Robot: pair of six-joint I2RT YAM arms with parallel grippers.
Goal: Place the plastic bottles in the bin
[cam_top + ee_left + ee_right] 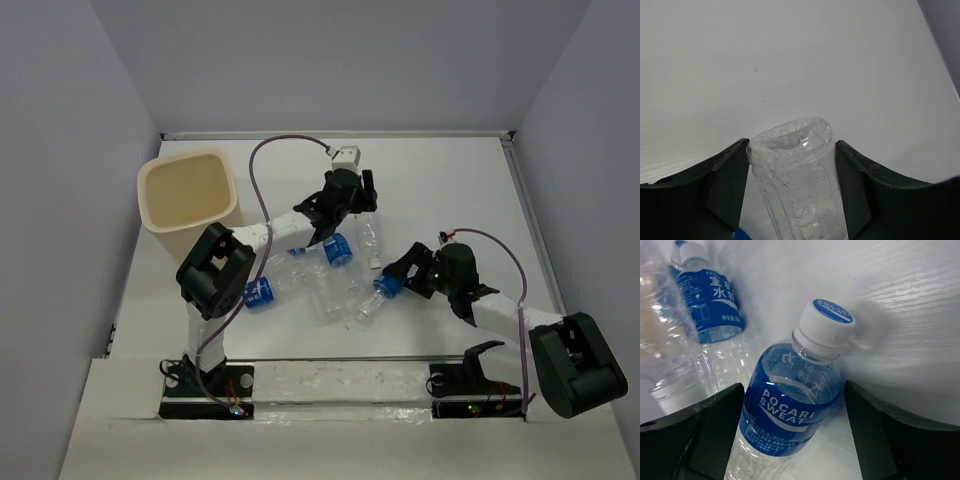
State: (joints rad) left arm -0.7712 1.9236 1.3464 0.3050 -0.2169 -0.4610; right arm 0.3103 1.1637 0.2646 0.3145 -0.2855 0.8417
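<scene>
Left tool (pixel 792 150) is clamped on a clear bottle (pixel 797 180), its base pointing away over the tabletop (pixel 790 60). The bin (pixel 185 195) sits at 10 o'clock. Best to swing across with the bottle above the rim and let go only over the mouth. Right tool (pixel 794 390) is spread wide, straddling a Pocari Sweat bottle (pixel 790 400) that lies mid-table; it should close on the label band, not the cap. Watch the blue-labelled bottle (pixel 710 305) at its 10 o'clock, and the loose bottles (pixel 330 300) heaped between the arms.
</scene>
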